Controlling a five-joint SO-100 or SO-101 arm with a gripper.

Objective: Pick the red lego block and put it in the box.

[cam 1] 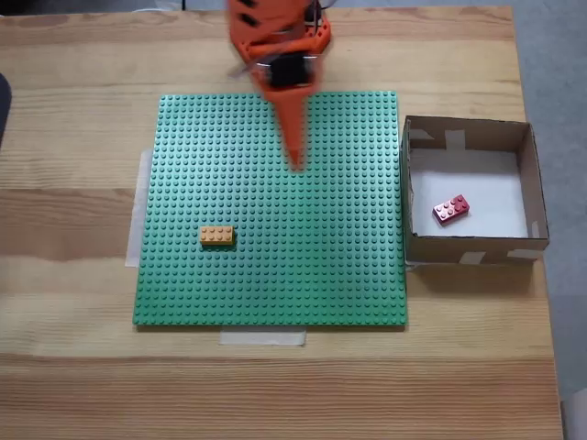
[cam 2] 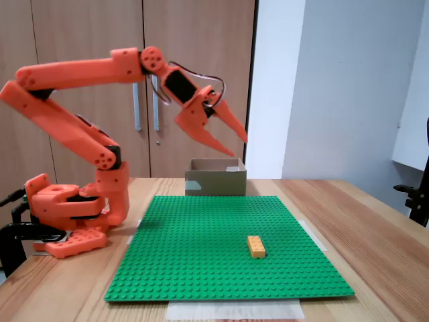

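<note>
The red lego block (cam 1: 450,209) lies inside the box (cam 1: 532,188), flat on the white floor, studs up and turned a little askew, nearer the bottom wall as the view from above shows it and touching none of the walls. By the look of it the job is done. It is a small hard plastic brick, surely very light, stiff and smooth-sided. If it ever needed lifting again, I would pinch it across the two long flat sides, since the studded top gives little to hold.

The box sits on the desk (cam 1: 83,385) just beside the right edge of the green baseplate (cam 1: 229,293). A yellow-orange brick (cam 1: 216,236) rests on that plate, well apart from the box.

The orange arm (cam 2: 74,74) hangs raised over the plate, its jaws (cam 2: 234,139) slightly apart and holding nothing, clear of everything below.
</note>
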